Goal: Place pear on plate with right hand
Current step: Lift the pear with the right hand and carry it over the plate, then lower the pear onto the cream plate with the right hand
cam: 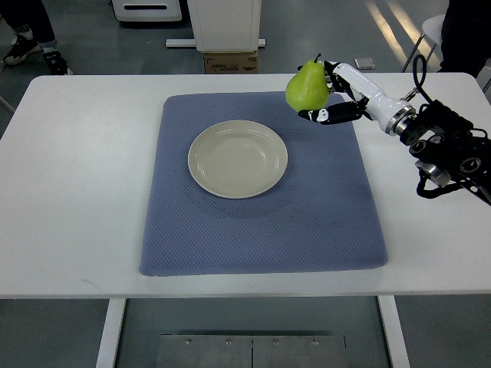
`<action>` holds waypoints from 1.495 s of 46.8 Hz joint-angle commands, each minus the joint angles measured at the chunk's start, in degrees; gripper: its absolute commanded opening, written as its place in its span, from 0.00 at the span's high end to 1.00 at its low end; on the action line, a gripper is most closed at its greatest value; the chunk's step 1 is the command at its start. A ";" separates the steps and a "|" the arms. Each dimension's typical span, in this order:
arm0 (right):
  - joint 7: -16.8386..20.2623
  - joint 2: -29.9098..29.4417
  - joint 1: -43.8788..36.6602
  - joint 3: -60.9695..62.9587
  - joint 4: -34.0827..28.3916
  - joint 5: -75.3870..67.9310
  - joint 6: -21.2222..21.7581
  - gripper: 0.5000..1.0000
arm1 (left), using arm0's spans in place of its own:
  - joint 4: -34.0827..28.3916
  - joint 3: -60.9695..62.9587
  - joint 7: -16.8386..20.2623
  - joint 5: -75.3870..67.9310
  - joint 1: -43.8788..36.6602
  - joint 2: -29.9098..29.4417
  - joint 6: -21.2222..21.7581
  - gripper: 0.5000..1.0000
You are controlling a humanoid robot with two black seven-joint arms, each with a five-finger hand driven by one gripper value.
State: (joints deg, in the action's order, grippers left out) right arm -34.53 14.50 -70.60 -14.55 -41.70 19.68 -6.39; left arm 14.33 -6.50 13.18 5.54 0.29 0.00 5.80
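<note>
Right hand (335, 96) around upright green pear (308, 87)

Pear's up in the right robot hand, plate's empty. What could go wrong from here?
1. The right robot hand grips the pear from one side only; it might slip out mid-carry.
2. The plate is shallow; a tilted release could let the pear roll onto the blue mat.

Right arm extended from right edge, hand (331, 96) curled, gripping
</note>
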 commanded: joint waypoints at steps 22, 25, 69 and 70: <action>1.05 -8.09 -1.29 -0.30 0.39 0.10 -0.64 1.00 | 0.00 0.00 0.00 0.00 0.06 0.00 0.00 0.00; 1.05 -8.96 -0.94 -0.39 0.39 0.10 -0.72 1.00 | 0.00 0.00 0.00 0.00 0.06 0.00 0.00 0.00; 3.60 -14.50 8.02 -0.74 6.01 0.45 -2.22 1.00 | 0.00 0.00 0.00 0.00 -0.03 0.00 0.00 0.00; 3.60 -14.50 8.02 -0.65 6.01 0.45 -2.31 1.00 | 0.00 0.00 0.00 0.00 -0.03 0.00 0.00 0.00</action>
State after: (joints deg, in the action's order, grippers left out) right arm -30.94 -0.01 -62.72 -15.32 -35.68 20.22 -8.57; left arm 14.33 -6.50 13.18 5.54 0.26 0.00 5.80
